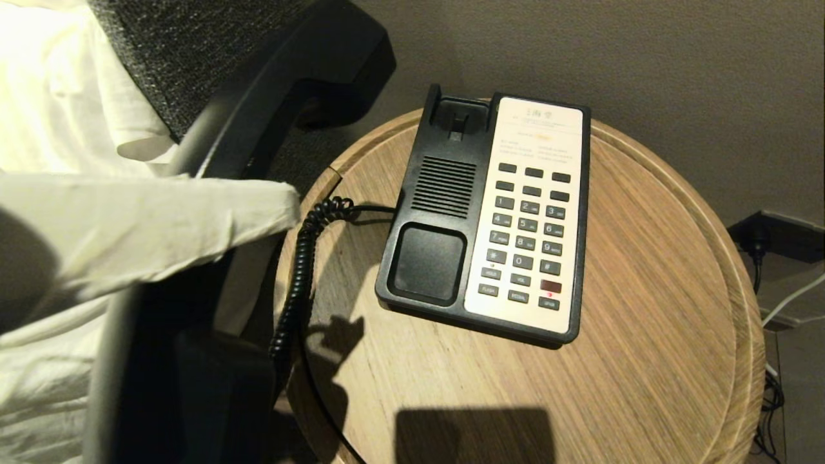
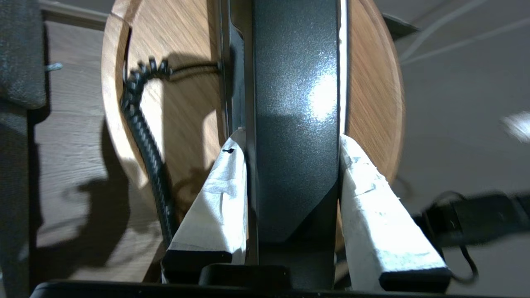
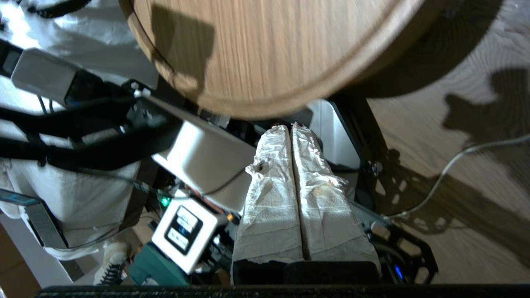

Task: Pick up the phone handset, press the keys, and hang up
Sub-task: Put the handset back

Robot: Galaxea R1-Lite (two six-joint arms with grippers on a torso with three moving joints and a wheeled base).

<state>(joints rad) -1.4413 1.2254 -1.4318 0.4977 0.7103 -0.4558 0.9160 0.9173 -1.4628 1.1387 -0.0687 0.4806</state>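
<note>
The phone handset is off its cradle and hangs in the air left of the phone, close to the head camera. My left gripper is shut on it, one white-wrapped finger on each side of the glossy black handset. Its coiled cord runs down to the black phone base, whose cradle is empty. The keys and a red button sit in the cream faceplate, uncovered. My right gripper is shut on nothing, low beside the table's near edge, outside the head view.
The phone stands on a round wooden table against a grey wall. White bedding and a dark headboard lie to the left. A wall socket with a plug and cables are at the right.
</note>
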